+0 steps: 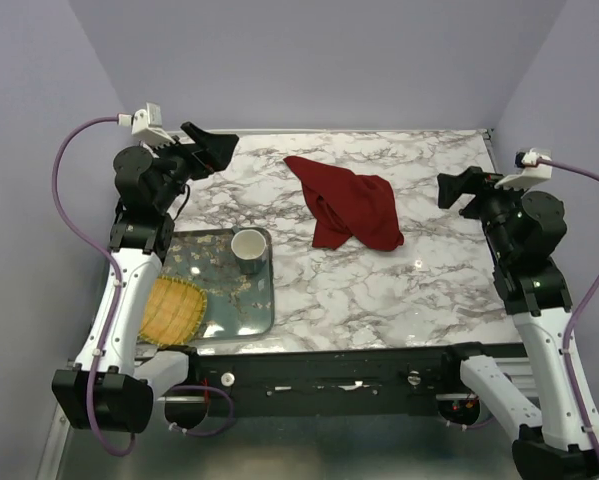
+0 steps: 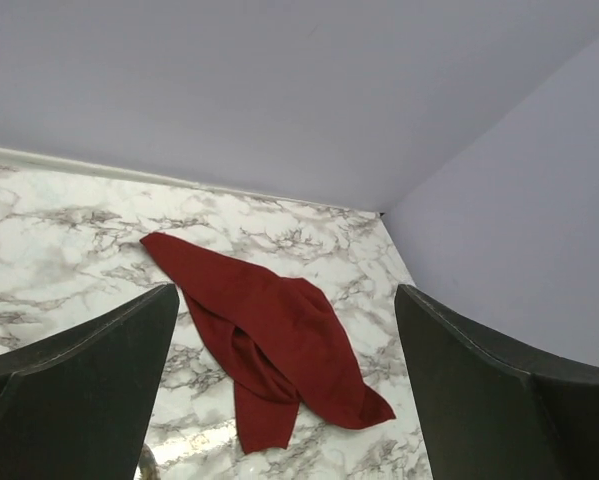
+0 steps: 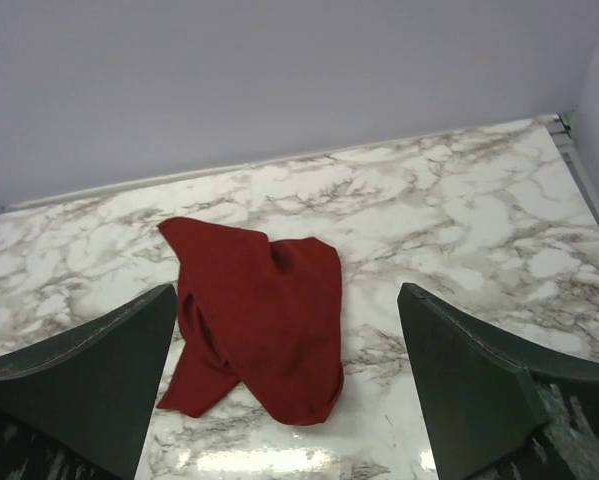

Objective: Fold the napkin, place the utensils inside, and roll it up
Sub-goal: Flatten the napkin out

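The dark red napkin [image 1: 349, 205] lies crumpled and partly folded over itself on the marble table [image 1: 429, 290], toward the back centre. My left gripper [image 1: 214, 150] hovers open at the back left, above the table and pointing toward the cloth. My right gripper [image 1: 459, 188] hovers open at the right, also facing it. In the left wrist view the napkin [image 2: 279, 340] shows between the spread fingers of the left gripper [image 2: 284, 300], well beyond them. The right wrist view shows the napkin [image 3: 264, 320] ahead of the right gripper [image 3: 286, 295]. Neither touches the cloth. The utensils are out of view.
A floral tray [image 1: 269, 300] sits at the front left with a white cup [image 1: 249, 250] standing on it. A yellow woven mat [image 1: 171, 308] lies on the tray's left side, partly under the left arm. Lilac walls close the table at the back and sides.
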Controlling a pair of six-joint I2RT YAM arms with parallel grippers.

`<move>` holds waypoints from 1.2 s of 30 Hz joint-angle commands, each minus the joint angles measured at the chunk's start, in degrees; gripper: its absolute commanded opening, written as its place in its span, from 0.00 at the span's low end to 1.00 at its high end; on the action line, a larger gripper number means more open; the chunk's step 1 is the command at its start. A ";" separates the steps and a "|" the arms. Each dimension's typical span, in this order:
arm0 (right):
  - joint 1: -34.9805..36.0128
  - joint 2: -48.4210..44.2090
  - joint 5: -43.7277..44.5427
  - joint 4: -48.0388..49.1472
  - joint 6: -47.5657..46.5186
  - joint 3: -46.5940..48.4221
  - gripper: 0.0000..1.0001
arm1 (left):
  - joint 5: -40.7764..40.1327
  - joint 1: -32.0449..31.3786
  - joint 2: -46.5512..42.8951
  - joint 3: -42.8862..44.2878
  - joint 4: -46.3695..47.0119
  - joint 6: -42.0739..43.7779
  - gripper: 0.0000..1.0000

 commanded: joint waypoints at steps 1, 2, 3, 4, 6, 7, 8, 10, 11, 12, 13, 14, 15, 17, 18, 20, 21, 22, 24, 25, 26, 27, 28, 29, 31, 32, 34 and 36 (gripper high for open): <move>-0.22 7.54 8.76 -4.44 -0.48 4.05 1.00 | -5.28 -4.25 2.90 3.97 -7.60 6.07 0.98; -0.13 10.43 8.68 -4.62 -0.75 4.75 1.00 | -6.51 -5.40 3.26 4.49 -8.40 6.95 0.98; 1.44 11.85 7.63 -4.62 -2.67 5.54 1.00 | -8.00 -6.98 3.61 4.76 -9.28 7.92 0.98; 3.02 13.43 8.75 -4.19 -3.55 6.50 1.00 | -10.89 -8.56 4.66 5.11 -11.12 9.06 0.98; 8.18 20.71 13.91 -3.65 -4.96 8.87 1.00 | -13.37 -13.14 5.98 5.90 -12.88 11.70 0.98; 9.70 23.87 14.99 -3.57 -5.23 11.84 1.00 | -14.34 -14.19 7.20 5.91 -13.85 11.97 0.98; 11.10 26.60 15.44 -3.74 -5.76 13.27 1.00 | -14.35 -15.77 7.74 5.47 -14.03 11.80 0.97; 13.92 34.86 11.24 -3.74 -7.69 16.25 1.00 | -14.43 -17.10 8.97 4.50 -14.03 11.79 0.97; 14.37 37.33 8.96 -3.31 -8.04 18.70 1.00 | -14.96 -17.71 9.32 3.54 -14.21 11.79 0.97; 14.89 43.36 3.98 -2.78 -8.57 20.29 1.00 | -15.14 -19.20 9.76 3.10 -14.21 11.71 0.96; 15.25 46.46 2.19 -2.43 -8.83 22.14 0.99 | -15.23 -19.82 10.72 2.74 -14.82 11.62 0.96; 15.60 50.15 1.74 -3.29 -8.84 27.03 0.97 | -15.75 -20.61 11.17 2.13 -15.17 11.62 0.95; 16.65 53.14 1.64 -4.09 -9.62 29.25 0.97 | -15.93 -22.19 11.69 1.87 -15.44 11.18 0.95; 17.36 60.71 1.38 -6.89 -10.24 33.30 0.94 | -15.84 -23.86 12.92 0.90 -15.53 10.83 0.95; 17.62 62.47 1.03 -7.86 -9.37 36.28 0.93 | -15.93 -24.57 13.63 0.81 -15.70 10.65 0.95; 17.62 65.12 2.16 -12.41 -8.14 36.75 0.92 | -16.45 -27.29 16.26 1.77 -16.84 10.39 0.94; 17.54 64.43 5.13 -12.53 -7.70 32.66 0.92 | -16.63 -28.08 17.57 2.47 -17.11 10.48 0.94; 17.53 63.20 6.55 -11.92 -7.78 29.66 0.93 | -16.98 -29.48 20.72 3.52 -18.33 10.39 0.94; 17.62 58.02 8.49 -9.20 -8.92 23.51 0.94 | -18.12 -30.02 24.25 6.95 -19.22 9.51 0.93; 17.54 56.44 8.93 -8.84 -9.19 19.12 0.95 | -18.65 -30.02 27.83 7.92 -18.96 9.07 0.93; 17.53 54.60 8.85 -8.84 -9.19 16.64 0.95 | -20.66 -30.11 29.87 10.54 -19.13 8.37 0.93; 17.53 51.36 8.42 -8.84 -9.80 14.36 0.95 | -22.07 -30.02 32.07 12.56 -19.57 8.11 0.93; 17.53 49.33 9.11 -8.93 -9.80 9.72 0.95 | -24.34 -29.85 36.87 14.76 -21.05 8.02 0.93; 17.53 47.74 9.72 -9.36 -9.63 7.59 0.96 | -24.71 -29.59 39.36 19.92 -22.20 8.10 0.93; 17.45 42.73 11.13 -9.72 -7.62 3.46 0.96 | -25.42 -28.18 45.93 25.22 -24.92 6.44 0.92; 17.10 41.23 11.66 -9.81 -5.17 0.30 0.97 | -25.86 -27.74 47.45 28.55 -24.85 5.48 0.91; 16.22 36.76 14.02 -10.07 5.27 -2.35 0.98 | -25.08 -26.16 50.27 30.51 -22.49 2.05 0.91; 15.34 34.46 14.48 -11.30 13.26 -4.37 0.99 | -23.67 -25.11 51.33 30.52 -19.67 -0.23 0.91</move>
